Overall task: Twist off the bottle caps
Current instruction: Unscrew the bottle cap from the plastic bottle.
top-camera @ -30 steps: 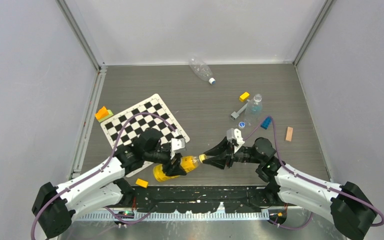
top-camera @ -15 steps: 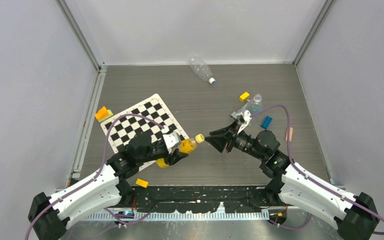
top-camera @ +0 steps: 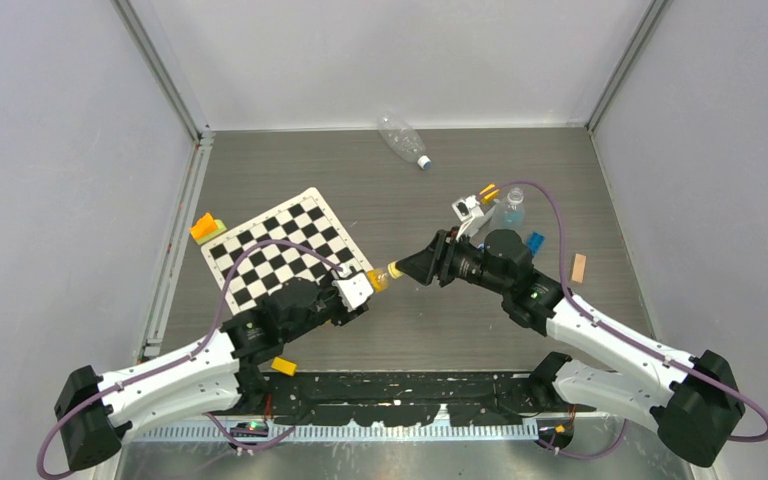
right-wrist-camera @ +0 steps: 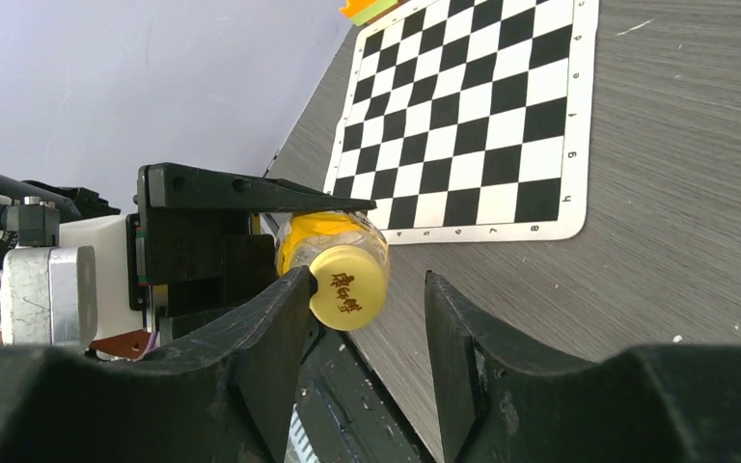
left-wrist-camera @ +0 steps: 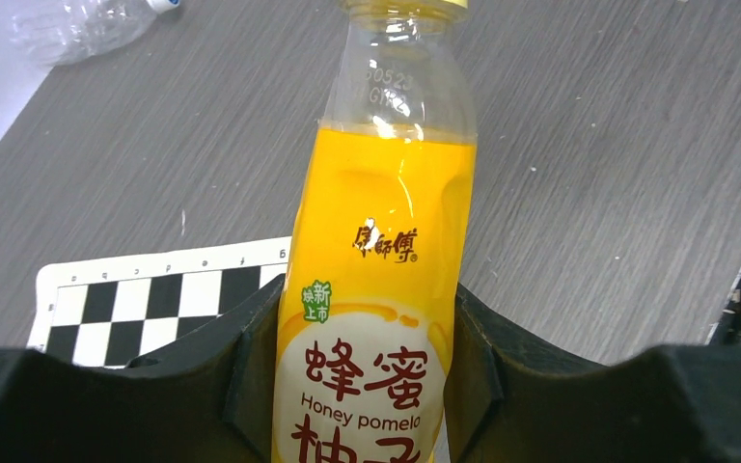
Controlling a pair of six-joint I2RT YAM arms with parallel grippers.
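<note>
My left gripper (top-camera: 360, 290) is shut on the yellow-orange bottle (left-wrist-camera: 381, 280) and holds it above the table, neck pointing right. Its yellow cap (top-camera: 396, 270) faces my right gripper (top-camera: 422, 268). In the right wrist view the cap (right-wrist-camera: 349, 286) lies between the open jaws, against the left finger (right-wrist-camera: 270, 328), with a gap to the right one. A clear crinkled bottle (top-camera: 401, 137) with a white cap lies at the back; it also shows in the left wrist view (left-wrist-camera: 77, 24). Another clear bottle (top-camera: 511, 206) stands behind the right arm.
A checkerboard mat (top-camera: 290, 250) lies left of centre. An orange and green block (top-camera: 204, 227) sits at the left edge, a yellow block (top-camera: 283, 366) near the front rail, a blue block (top-camera: 534, 241) and a tan piece (top-camera: 578, 267) on the right.
The left gripper has carried the yellow-orange bottle toward the back. The right gripper has moved back, and its open jaws now straddle the yellow cap.
</note>
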